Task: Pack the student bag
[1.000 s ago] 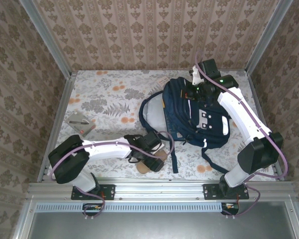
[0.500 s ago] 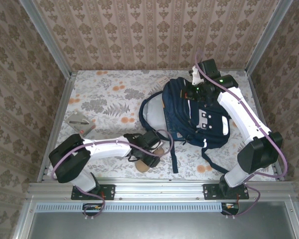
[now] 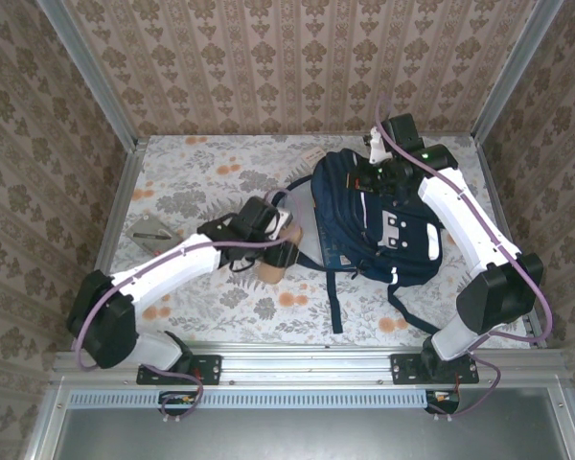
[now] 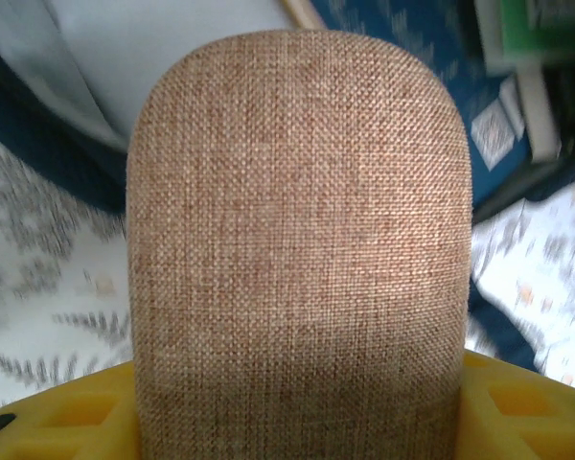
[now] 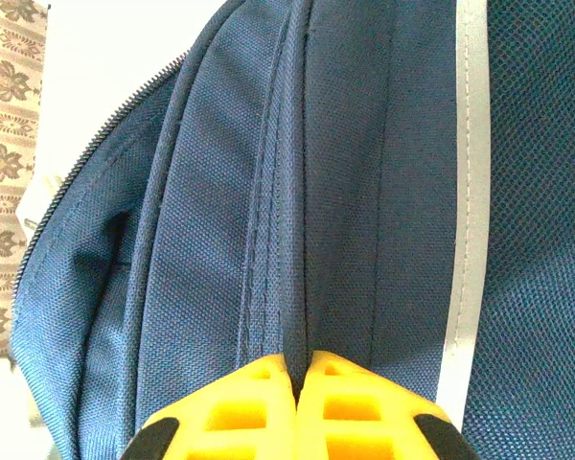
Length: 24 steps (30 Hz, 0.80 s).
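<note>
The navy student bag (image 3: 388, 225) lies on the floral table at the back right. Its main compartment is unzipped, showing pale grey lining (image 3: 289, 218). My left gripper (image 3: 276, 251) is shut on a flat brown woven item with a rounded end (image 4: 297, 249) and holds it just in front of the bag's open mouth (image 4: 153, 57). My right gripper (image 3: 377, 172) is at the bag's top, shut on a ridge of navy fabric (image 5: 292, 287) beside a white reflective stripe (image 5: 470, 192).
A small grey packet (image 3: 153, 233) lies on the table at the left. Dark straps (image 3: 333, 292) trail from the bag toward the near edge. A white tag (image 3: 313, 153) lies behind the bag. Metal frame rails and patterned walls close in the table.
My left arm has lifted the brown item from near the front edge and carried it back and left to the bag's opening. The right arm has stayed put.
</note>
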### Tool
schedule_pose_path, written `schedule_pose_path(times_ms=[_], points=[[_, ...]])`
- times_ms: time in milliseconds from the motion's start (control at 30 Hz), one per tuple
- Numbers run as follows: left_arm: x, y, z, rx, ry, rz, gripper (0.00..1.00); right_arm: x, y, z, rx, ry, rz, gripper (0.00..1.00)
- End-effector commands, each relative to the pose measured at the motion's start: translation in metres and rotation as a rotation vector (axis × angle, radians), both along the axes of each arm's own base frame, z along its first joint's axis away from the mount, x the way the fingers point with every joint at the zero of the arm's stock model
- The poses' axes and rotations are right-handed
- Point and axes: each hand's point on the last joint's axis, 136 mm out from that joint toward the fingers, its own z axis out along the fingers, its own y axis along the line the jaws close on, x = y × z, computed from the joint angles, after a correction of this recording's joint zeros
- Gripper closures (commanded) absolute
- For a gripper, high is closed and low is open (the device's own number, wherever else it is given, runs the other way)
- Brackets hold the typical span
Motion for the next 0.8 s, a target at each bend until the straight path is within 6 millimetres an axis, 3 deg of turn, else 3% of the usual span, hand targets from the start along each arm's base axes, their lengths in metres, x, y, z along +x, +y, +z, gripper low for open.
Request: schedule_pose_path(times_ms=[0, 200, 333, 467, 600, 767], points=[[0.035, -0.021, 0.018, -0.112, 0.025, 0.119, 0.60, 0.008, 0.002, 0.022, 0.057, -0.088, -0.014, 1.00], [0.090, -0.033, 0.013, -0.190, 0.079, 0.380, 0.58, 0.005, 0.003, 0.020, 0.064, -0.083, -0.014, 1.00], [0.109, -0.042, -0.003, -0.215, 0.129, 0.467, 0.57, 0.005, 0.004, 0.023, 0.067, -0.088, -0.015, 1.00], [0.114, -0.057, -0.024, -0.235, 0.195, 0.480, 0.52, 0.005, 0.004, 0.022, 0.067, -0.086, -0.012, 1.00], [0.114, -0.060, -0.035, -0.211, 0.212, 0.476, 0.24, 0.005, 0.004, 0.021, 0.064, -0.082, -0.010, 1.00], [0.114, -0.046, -0.009, -0.182, 0.143, 0.443, 0.09, 0.004, 0.003, 0.018, 0.055, -0.075, -0.005, 1.00]])
